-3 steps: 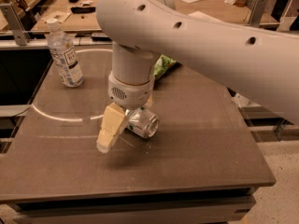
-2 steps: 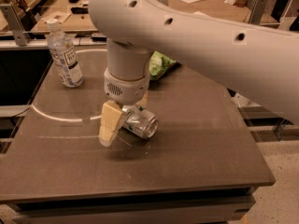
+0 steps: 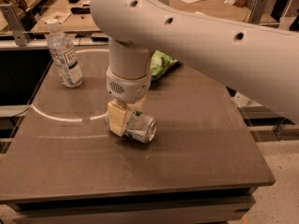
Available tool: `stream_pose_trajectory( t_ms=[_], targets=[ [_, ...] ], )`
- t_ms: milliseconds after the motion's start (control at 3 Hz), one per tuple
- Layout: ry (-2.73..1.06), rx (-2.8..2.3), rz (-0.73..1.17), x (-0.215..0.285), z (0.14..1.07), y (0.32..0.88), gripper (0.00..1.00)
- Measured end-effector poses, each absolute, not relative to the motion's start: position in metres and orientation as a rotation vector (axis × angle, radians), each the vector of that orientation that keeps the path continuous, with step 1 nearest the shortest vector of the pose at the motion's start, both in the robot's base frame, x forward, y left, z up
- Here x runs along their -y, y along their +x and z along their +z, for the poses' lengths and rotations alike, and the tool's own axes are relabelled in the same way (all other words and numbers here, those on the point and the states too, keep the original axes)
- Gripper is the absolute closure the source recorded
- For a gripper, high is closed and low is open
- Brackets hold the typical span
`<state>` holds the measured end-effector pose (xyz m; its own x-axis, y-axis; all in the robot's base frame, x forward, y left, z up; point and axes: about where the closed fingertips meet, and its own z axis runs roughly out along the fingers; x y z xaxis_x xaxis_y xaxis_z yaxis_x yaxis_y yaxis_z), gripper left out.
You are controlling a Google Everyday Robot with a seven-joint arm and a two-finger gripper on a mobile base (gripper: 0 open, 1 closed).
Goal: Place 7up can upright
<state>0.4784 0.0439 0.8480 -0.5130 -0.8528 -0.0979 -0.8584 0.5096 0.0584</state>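
Note:
The 7up can (image 3: 140,127), silver with green marks, lies on its side on the dark table (image 3: 196,139), a little left of the middle. My gripper (image 3: 124,121) hangs straight down from the big white arm (image 3: 187,36) and is down at the can's left part, covering that end. The can's right end faces the front right. The can rests on the table top.
A clear water bottle (image 3: 65,55) with a white label stands at the back left. A wrinkly green snack bag (image 3: 161,63) lies behind the arm. A pale curved line (image 3: 56,115) runs over the table's left side. Other tables stand behind.
The gripper has hardly moved, and its fingers have closed in at the can's left end. The can has stayed lying in place.

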Motion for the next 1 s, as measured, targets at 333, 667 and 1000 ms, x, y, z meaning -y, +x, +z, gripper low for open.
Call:
stream_pose_trajectory(
  t_ms=[333, 667, 1000],
  targets=[
    [-1.532, -2.652, 0.143, -0.044, 0.85, 0.478, 0.87],
    [-1.507, -2.597, 0.185, -0.04, 0.869, 0.481, 1.0],
    [-1.468, -2.52, 0.253, -0.031, 0.901, 0.486, 1.0]
  ],
)
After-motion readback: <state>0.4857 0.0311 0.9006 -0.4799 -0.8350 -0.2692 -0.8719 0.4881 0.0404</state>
